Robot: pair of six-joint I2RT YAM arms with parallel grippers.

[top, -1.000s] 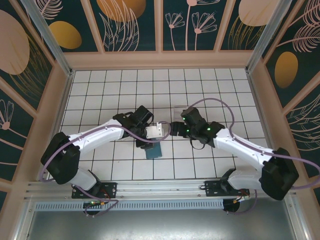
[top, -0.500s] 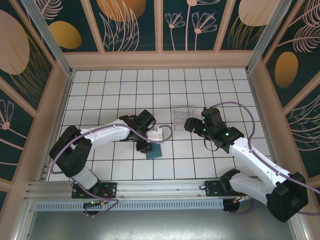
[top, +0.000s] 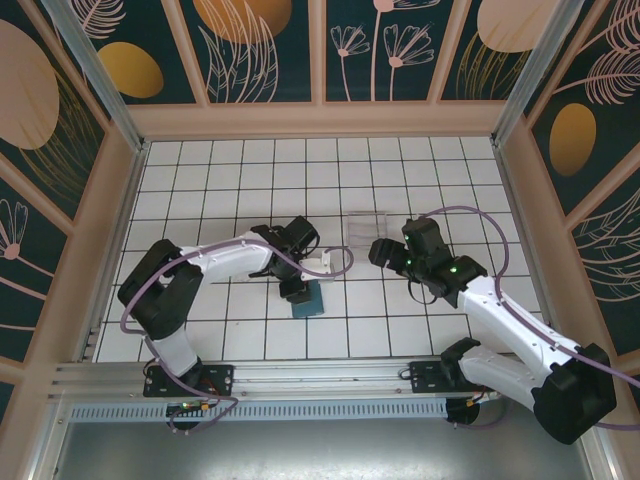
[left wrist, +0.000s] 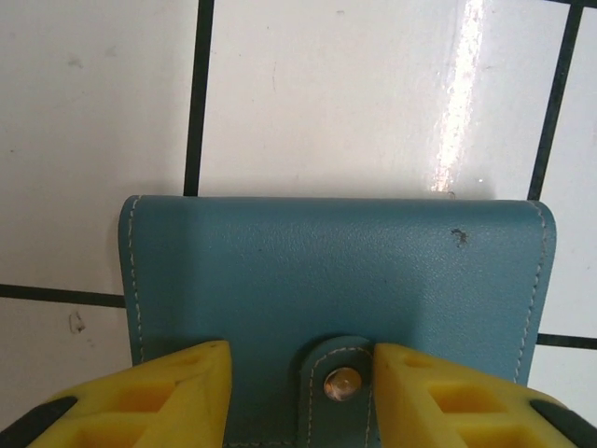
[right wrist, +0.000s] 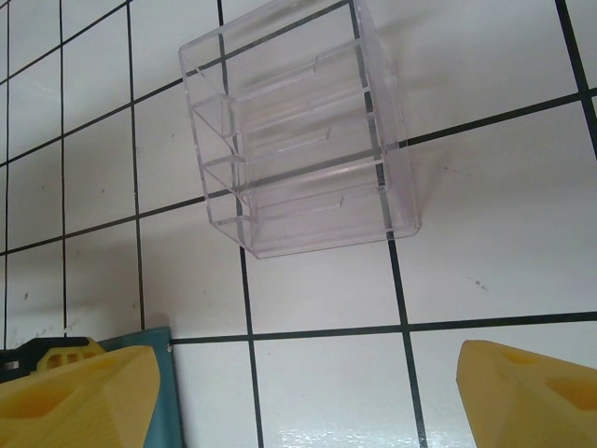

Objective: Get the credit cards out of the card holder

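Two end effectors are held over a white tiled tabletop point(top: 200, 180). The right end effector point(right wrist: 308, 373) is spread wide and nothing is gripped by it. A clear plastic tray point(right wrist: 298, 131) is seen ahead of it, well apart from its fingers.

The teal wallet point(left wrist: 336, 271) is laid flat on the tabletop, under and just ahead of the left end effector point(left wrist: 300, 359). That end effector's fingers are set partly apart at the wallet's near edge. Nothing is clamped: the closing strap point(left wrist: 354, 359) is only straddled, and its metal snap point(left wrist: 342, 384) is seen fastened between the fingers.

The wallet's long axis is run crosswise, parallel to the line between the left fingers. The strapped edge is pointed toward that end effector; the far edge, taken to be the fold, is pointed away.

The opening step is judged to be in hand, and with the wallet shut the cards are taken to be inside. Next, the strap would need to be pinched and the snap pulled free, so that the wallet can be unfolded and the cards reached.
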